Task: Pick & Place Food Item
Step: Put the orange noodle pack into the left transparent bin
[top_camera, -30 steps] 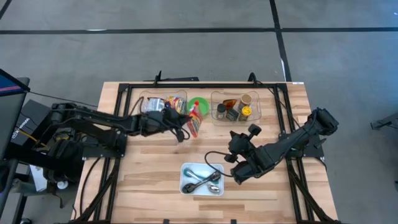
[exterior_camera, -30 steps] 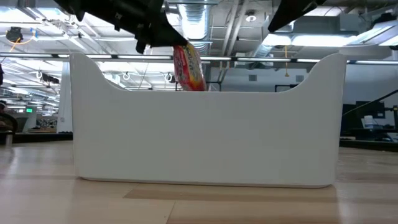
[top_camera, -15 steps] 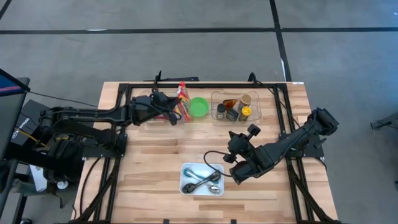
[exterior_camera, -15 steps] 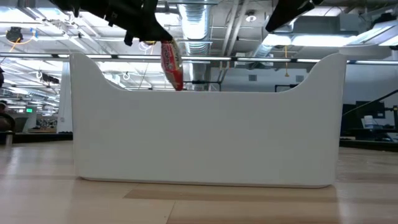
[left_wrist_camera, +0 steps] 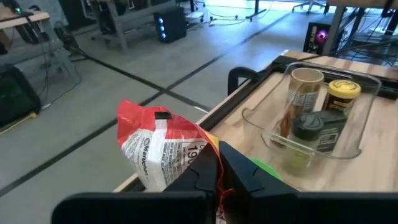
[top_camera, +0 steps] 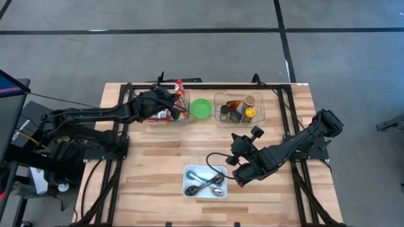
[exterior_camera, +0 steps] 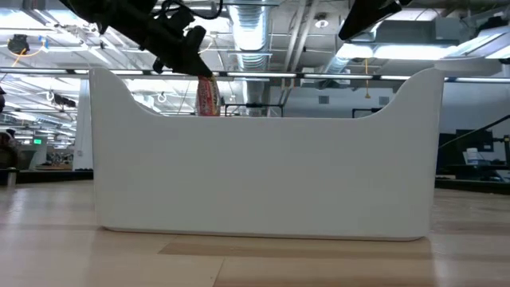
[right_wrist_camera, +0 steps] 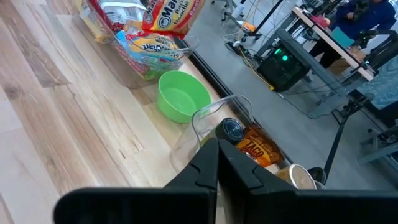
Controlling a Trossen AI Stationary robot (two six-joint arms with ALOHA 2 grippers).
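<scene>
The pick appears done; the place is not. The left gripper (top_camera: 172,104) is clamped on a red-and-white packet (left_wrist_camera: 163,150), held in the air above the clear snack bin (top_camera: 165,116) at the table's far left. The packet hangs from the fingers and is not seen resting on anything. Where it is meant to go cannot be told; setting down and release remain.

The right gripper (top_camera: 243,178) waits with its fingers closed on nothing, near the white tray (top_camera: 205,191) at the front, which holds metal utensils.

Other items: a green bowl (top_camera: 201,108) just beside the snack bin, apparently empty. Next along, a second clear bin (top_camera: 238,118) holds jars and a packet. More snack packs (right_wrist_camera: 146,46) lie in the first bin.

Obstructions: the bin's walls and its contents lie directly under the packet. The low view is largely blocked by the white tray, so clearance there cannot be judged.
</scene>
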